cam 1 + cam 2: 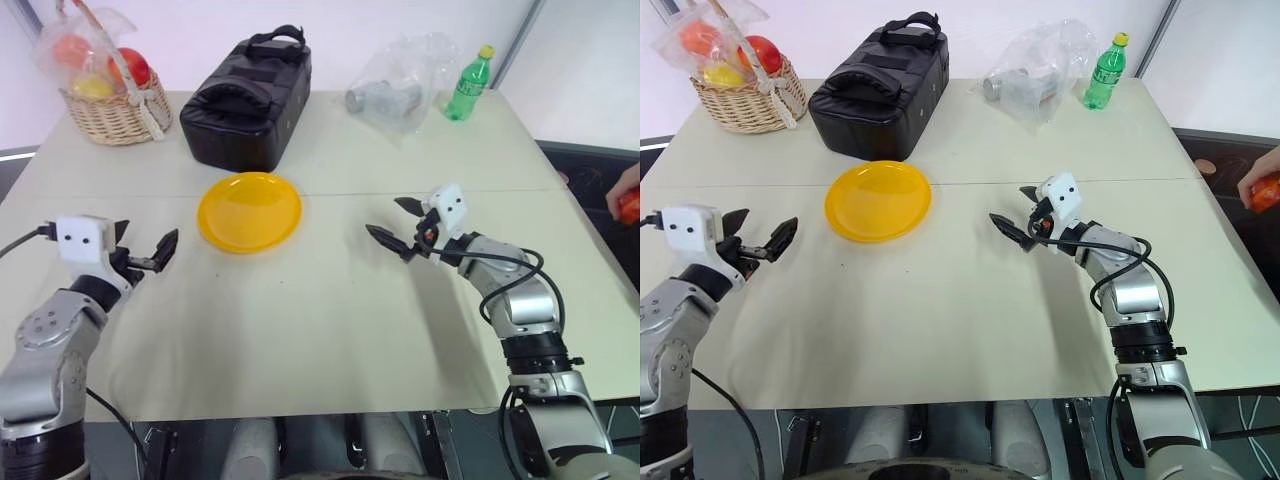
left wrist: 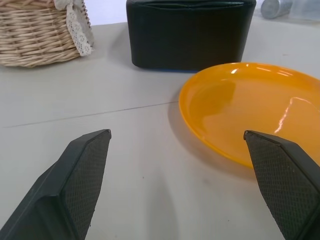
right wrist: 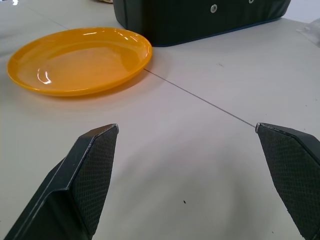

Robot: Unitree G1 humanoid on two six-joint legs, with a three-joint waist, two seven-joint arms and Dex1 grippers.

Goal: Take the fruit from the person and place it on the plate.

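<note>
The yellow plate (image 1: pixel 250 212) lies empty on the table, left of centre. At the far right edge a person's hand (image 1: pixel 622 192) holds the red fruit (image 1: pixel 631 207), which is mostly cut off by the frame and sits beyond the table's right side. My right gripper (image 1: pixel 388 220) hovers open over the table to the right of the plate, well short of the hand. My left gripper (image 1: pixel 148 243) is open too, to the left of the plate. The plate (image 2: pixel 250 110) appears beyond the left fingers (image 2: pixel 75 185), and the plate (image 3: pixel 80 55) also appears ahead of the right ones.
A black bag (image 1: pixel 250 95) stands just behind the plate. A wicker basket (image 1: pixel 112 110) of wrapped fruits sits at the back left. A crumpled clear plastic bag (image 1: pixel 400 85) and a green bottle (image 1: pixel 468 85) are at the back right.
</note>
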